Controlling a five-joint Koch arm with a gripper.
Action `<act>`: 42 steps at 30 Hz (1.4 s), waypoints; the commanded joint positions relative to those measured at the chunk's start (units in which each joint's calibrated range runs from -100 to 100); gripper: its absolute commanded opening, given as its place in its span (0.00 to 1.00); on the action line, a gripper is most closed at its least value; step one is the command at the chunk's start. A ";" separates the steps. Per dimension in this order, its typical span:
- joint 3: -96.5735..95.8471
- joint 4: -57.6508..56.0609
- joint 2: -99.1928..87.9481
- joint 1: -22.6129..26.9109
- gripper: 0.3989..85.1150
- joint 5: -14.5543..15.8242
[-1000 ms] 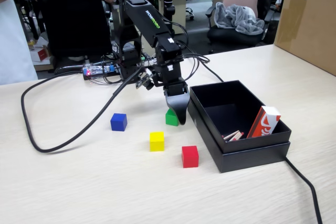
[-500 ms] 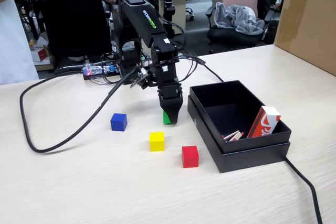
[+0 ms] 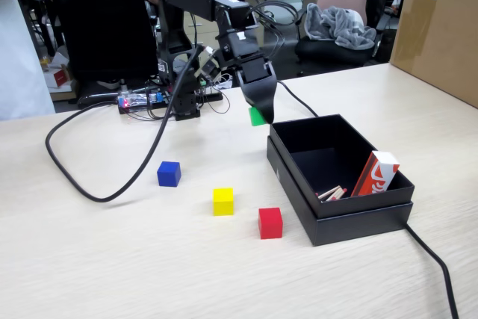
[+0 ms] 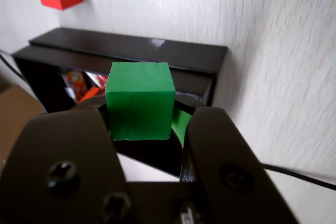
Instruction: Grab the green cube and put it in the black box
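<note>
My claw [image 3: 258, 112] is pinching the green cube [image 3: 257, 116], lifted clear of the surface [image 3: 112, 259] and hanging just beside the far left corner of the black box [image 3: 351, 222] as the fixed view shows it. In the wrist view the green cube [image 4: 139, 100] sits squarely between my two dark jaws, one face up toward the camera, with the black box [image 4: 131, 48] right behind it; whether the cube is already over the rim or just outside it I cannot quite tell. Inside the box a red and white carton [image 3: 376, 172] leans against the right wall, with a few small sticks [image 3: 331, 193] beside it. On the surface the blue cube [image 3: 169, 173], the yellow cube [image 3: 222, 201] and the red cube [image 3: 270, 223] stand apart from one another, left of the box. A thick black cable [image 3: 112, 184] loops across the surface from my base.
</note>
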 commanded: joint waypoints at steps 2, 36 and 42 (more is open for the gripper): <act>9.00 -0.35 0.60 2.54 0.03 -0.20; 26.95 0.69 31.93 5.67 0.52 -4.30; 15.80 0.69 2.67 2.59 0.56 -9.67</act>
